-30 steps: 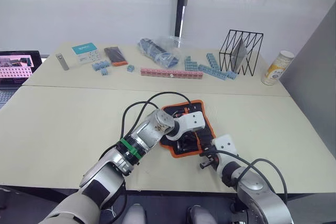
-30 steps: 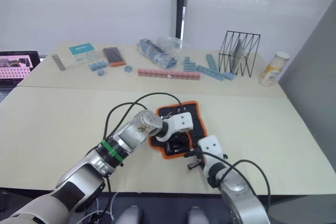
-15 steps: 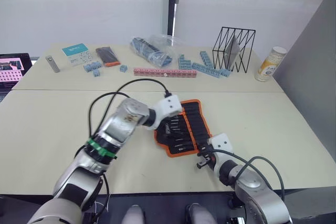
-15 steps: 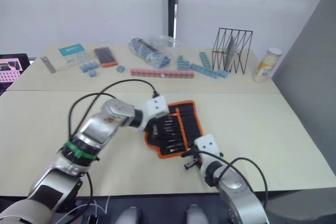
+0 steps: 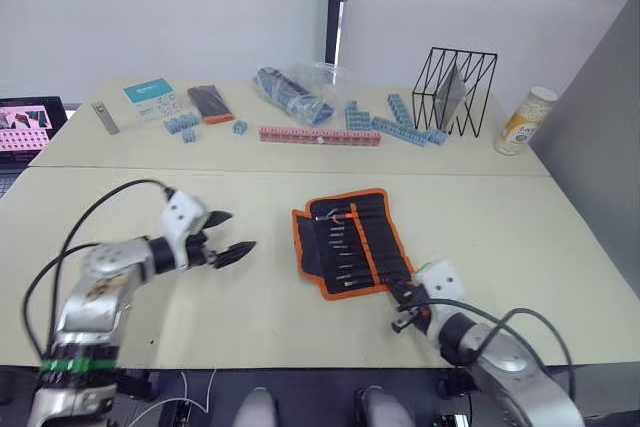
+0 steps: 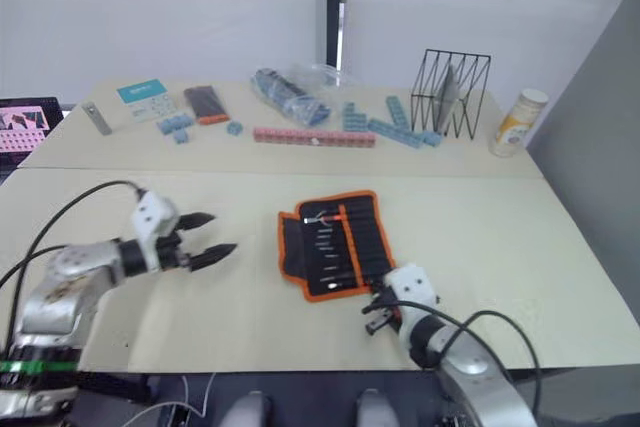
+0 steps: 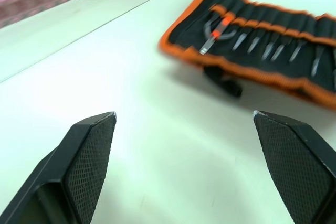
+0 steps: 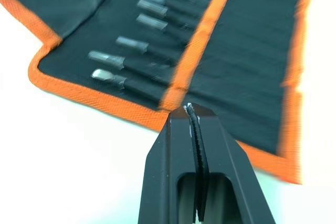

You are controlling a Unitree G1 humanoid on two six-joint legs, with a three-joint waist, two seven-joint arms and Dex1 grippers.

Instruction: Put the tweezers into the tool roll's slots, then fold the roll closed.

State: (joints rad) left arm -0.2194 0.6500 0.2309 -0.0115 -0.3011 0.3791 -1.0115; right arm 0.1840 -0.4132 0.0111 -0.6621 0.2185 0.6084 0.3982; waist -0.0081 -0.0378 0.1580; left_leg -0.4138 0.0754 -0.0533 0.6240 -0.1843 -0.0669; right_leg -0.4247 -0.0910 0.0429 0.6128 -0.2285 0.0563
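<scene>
left eye view: on a pale table, the left gripper (image 5: pixel 228 237) sits at the left with its two black fingers spread wide and nothing between them, well apart from the work. near the middle lies the tool roll (image 5: pixel 352 241), a black fabric rectangle with orange edging, opened flat. a row of slim tweezers (image 5: pixel 345 247) already stands in the slots (image 8: pixel 157 30) across its inner face, their metal tips showing, and one piece near the far end carries an orange mark. a short black strap (image 7: pixel 223 81) pokes out from under the roll's edge nearest the left gripper. at the right, the right gripper (image 8: pixel 192 113) rests just at the roll's near orange border, fingers pressed together on nothing.

with the tweezers seemingly seated, the step in hand looks like folding the roll shut. to do it well, the right fingers probably need to part and pinch the orange edge squarely, then carry it over the row without dragging the tweezers loose, while the left gripper moves in to steady the far side.
</scene>
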